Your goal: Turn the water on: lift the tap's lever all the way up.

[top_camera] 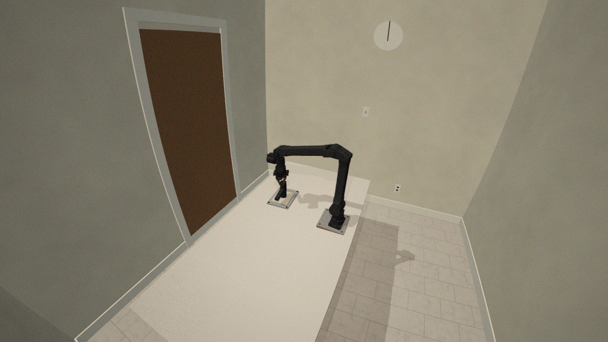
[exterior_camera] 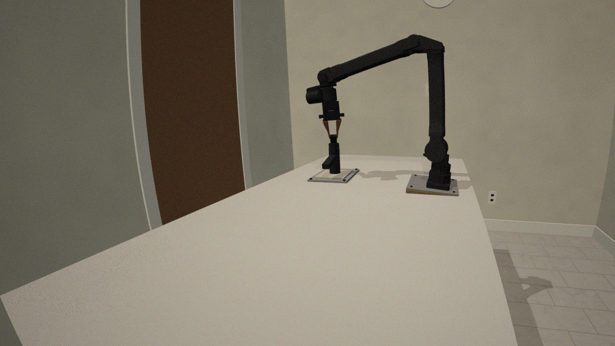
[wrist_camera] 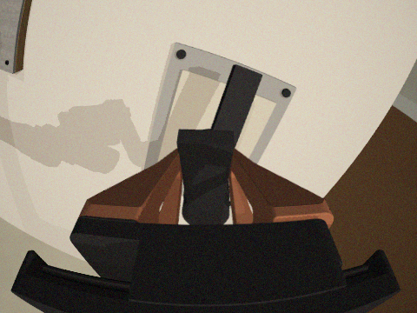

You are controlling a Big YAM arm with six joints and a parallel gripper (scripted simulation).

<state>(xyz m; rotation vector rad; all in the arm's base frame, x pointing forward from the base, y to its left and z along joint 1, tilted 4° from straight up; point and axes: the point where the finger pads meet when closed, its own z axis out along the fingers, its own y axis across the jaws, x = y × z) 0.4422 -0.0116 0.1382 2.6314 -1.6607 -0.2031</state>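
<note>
A black tap [exterior_camera: 332, 161] stands on a small grey-framed plate [exterior_camera: 333, 175] at the far end of the white table. Its spout [wrist_camera: 238, 100] points away from the arm's base. Its lever [wrist_camera: 204, 176] stands nearly upright above the tap body. My gripper [exterior_camera: 332, 136] hangs straight down over the tap, and its brown fingers are shut on the lever's top end. In the wrist view the lever sits between the two fingers. The tap and gripper are small in the top view [top_camera: 280, 189].
The arm's base plate [exterior_camera: 432, 185] sits to the right of the tap plate. A brown door [exterior_camera: 189, 98] stands close behind the table's left edge. The floor beside the table's right edge is tiled [exterior_camera: 554, 279].
</note>
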